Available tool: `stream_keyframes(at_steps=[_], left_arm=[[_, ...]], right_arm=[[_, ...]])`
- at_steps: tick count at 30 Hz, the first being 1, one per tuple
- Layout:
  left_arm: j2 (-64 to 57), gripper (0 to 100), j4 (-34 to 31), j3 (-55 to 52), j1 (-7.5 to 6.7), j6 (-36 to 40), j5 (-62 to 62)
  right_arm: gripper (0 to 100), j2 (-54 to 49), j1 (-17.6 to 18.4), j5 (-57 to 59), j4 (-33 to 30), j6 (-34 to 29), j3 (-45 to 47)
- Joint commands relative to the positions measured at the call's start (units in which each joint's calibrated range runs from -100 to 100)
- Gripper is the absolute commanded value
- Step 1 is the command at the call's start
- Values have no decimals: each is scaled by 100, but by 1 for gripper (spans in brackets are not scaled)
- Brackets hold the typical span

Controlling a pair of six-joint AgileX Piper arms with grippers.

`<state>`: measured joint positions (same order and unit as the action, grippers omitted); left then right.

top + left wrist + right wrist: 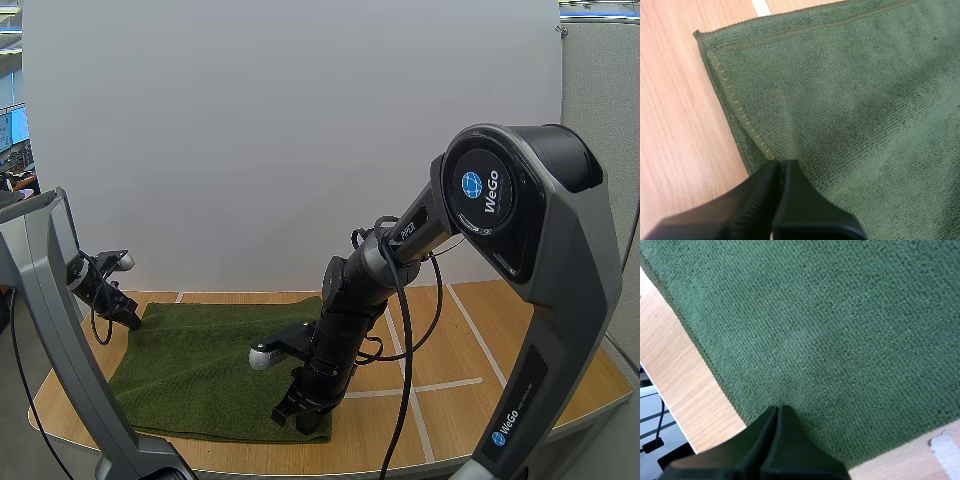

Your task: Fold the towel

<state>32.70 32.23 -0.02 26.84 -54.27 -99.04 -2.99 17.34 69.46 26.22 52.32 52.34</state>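
A dark green towel (210,360) lies folded in half on the wooden table (480,340). My left gripper (126,318) is down at the towel's far left corner. In the left wrist view its fingers (780,165) are pressed together on the towel's stitched hem (735,107), and a faint crease in the towel (850,100) runs up from the tips. My right gripper (293,416) is at the towel's near right corner. In the right wrist view its fingers (778,410) are closed on the towel (830,315) just inside its edge.
White tape lines (440,385) mark out squares on the table to the right of the towel. A scrap of white tape (942,445) sits just off the towel's corner. The table's front edge (675,420) runs close beside the right gripper.
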Motion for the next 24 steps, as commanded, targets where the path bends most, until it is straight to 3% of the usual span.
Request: stream_keyframes(at_steps=[1,4,7,13,24], left_arm=[[-60,34,133,82,-16,107,-96],[-180,60,181,190,-16,156,-96],[-289,74,250,336,-16,215,-96],[-729,77,304,666,7,286,-96],[-1420,77,309,666,213,322,-96]], right_arm=[[0,-3,10,-86,-209,20,103],[0,-3,10,-51,-209,20,103],[0,-15,10,-53,-209,11,103],[0,-382,10,-53,-209,-35,31],[0,-1279,10,-183,-376,-459,-662]])
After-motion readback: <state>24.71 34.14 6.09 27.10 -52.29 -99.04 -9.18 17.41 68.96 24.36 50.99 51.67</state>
